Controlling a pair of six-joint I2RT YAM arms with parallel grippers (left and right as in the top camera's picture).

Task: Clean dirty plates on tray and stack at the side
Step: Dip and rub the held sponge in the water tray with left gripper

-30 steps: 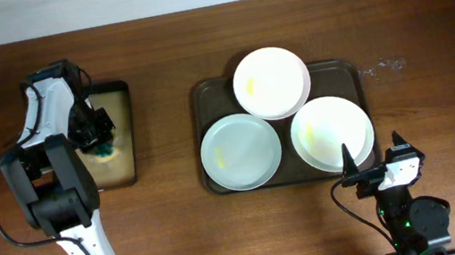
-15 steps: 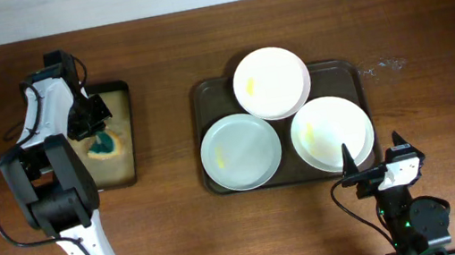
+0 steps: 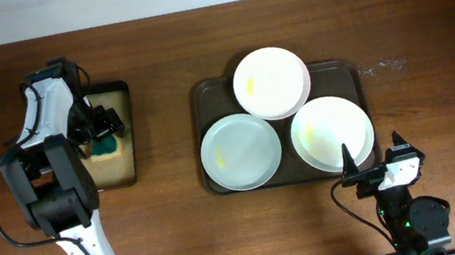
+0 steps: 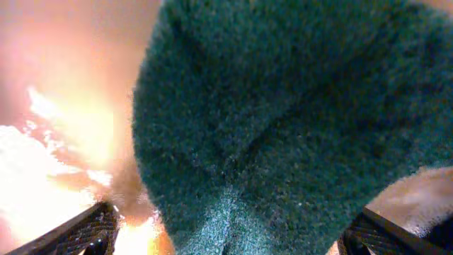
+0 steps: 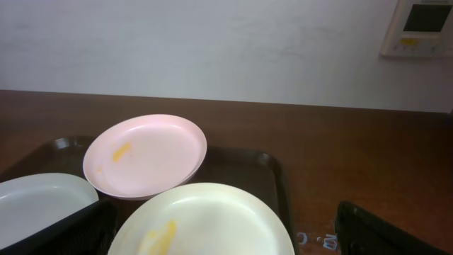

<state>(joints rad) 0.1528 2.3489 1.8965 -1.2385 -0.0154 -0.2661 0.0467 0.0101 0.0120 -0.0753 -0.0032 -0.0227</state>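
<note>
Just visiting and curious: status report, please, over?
Left gripper open, down over green sponge in small black tray. Right gripper open, empty, beside brown tray. Three plates on it, yellow smears showing. Nothing in the way.

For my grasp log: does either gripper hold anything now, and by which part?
Nothing is held. The left gripper has its fingers wide apart around the green sponge, not closed on it; the right gripper is open and empty.

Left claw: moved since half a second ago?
Yes. The left claw opened wide over the small black tray, above the green sponge.
</note>
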